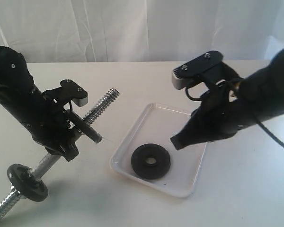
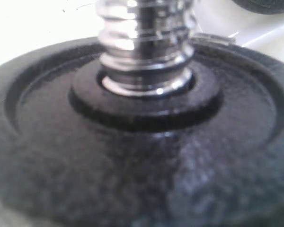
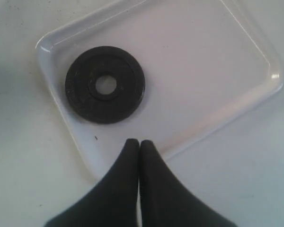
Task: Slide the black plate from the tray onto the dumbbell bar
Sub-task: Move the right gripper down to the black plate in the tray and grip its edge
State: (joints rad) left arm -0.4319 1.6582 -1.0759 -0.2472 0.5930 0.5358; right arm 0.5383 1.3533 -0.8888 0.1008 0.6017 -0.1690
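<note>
- We saw the left gripper [image 1: 65, 147] clamped around the smooth middle of the long shiny chrome dumbbell bar [image 1: 102, 106], which it held tilted, coarse threaded end pointing up toward the tray side.
- Two shiny black discs sat on that bar. One [image 1: 87, 128] was just above the left gripper and the other [image 1: 27, 182] was down near the low end by the white table [image 1: 246, 189].
- The left wrist view was basically all disc [image 2: 142, 156], with the threaded rod [image 2: 144, 42] coming through its centre. We couldn't see the fingers there.
- The round matte-black plate with the centre hole [image 1: 150, 161] lay flat inside the white glossy rectangular tray [image 1: 184, 175], close to the tray's corner nearest the bar.
- The right gripper [image 1: 176, 142] hung above the tray with its fingertips pressed together and nothing between them.
- From the right wrist view, the closed tips [image 3: 139, 144] sat over the rim of the tray [image 3: 203, 71], and the black plate [image 3: 105, 84] was near but apart from them.
</note>
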